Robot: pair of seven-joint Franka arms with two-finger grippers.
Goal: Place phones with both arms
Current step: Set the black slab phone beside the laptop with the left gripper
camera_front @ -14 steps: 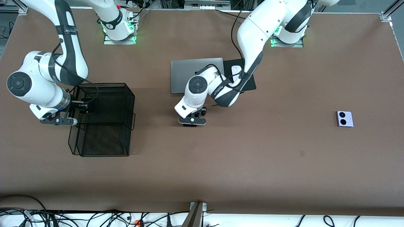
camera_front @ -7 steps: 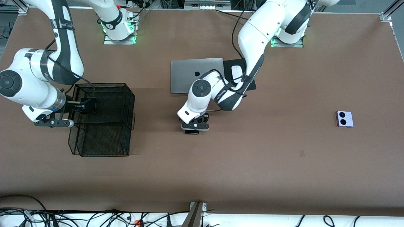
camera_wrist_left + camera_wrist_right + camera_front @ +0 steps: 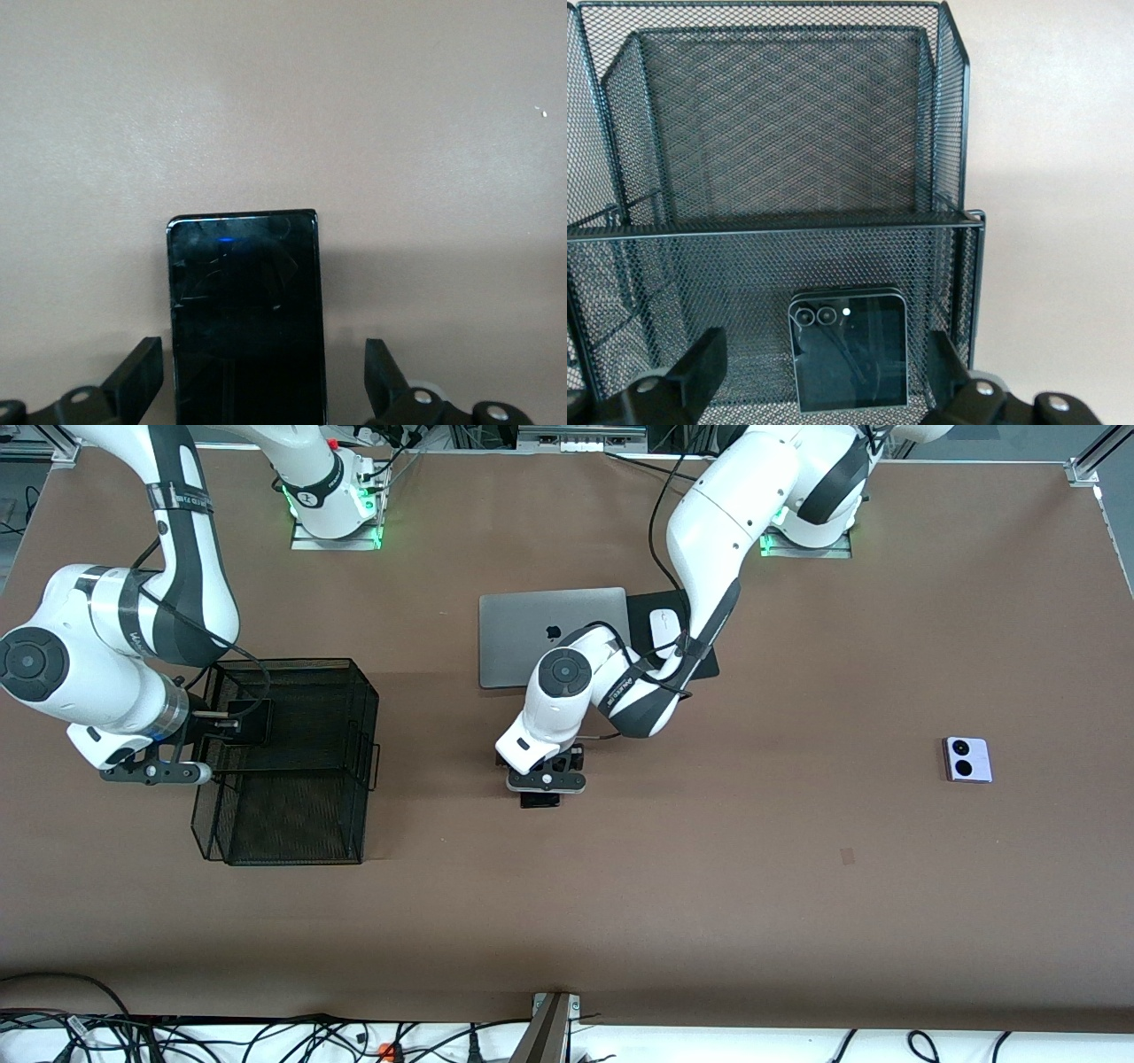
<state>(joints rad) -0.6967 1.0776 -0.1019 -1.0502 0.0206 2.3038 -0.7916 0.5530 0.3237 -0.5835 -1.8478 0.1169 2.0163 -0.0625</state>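
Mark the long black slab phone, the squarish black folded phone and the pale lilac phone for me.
Long black slab phone (image 3: 245, 310): left wrist view, middle of its glass face.
Squarish black folded phone (image 3: 850, 350): right wrist view, centre of its cover.
Pale lilac phone (image 3: 967, 759): front view, between its two black circles.

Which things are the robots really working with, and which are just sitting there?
For the job:
- long black slab phone, flat on the table between the open left gripper fingers
- small squarish black folded phone in the black wire mesh basket, under the open right gripper
- small pale lilac phone

Just lying about:
- silver laptop
- white mouse
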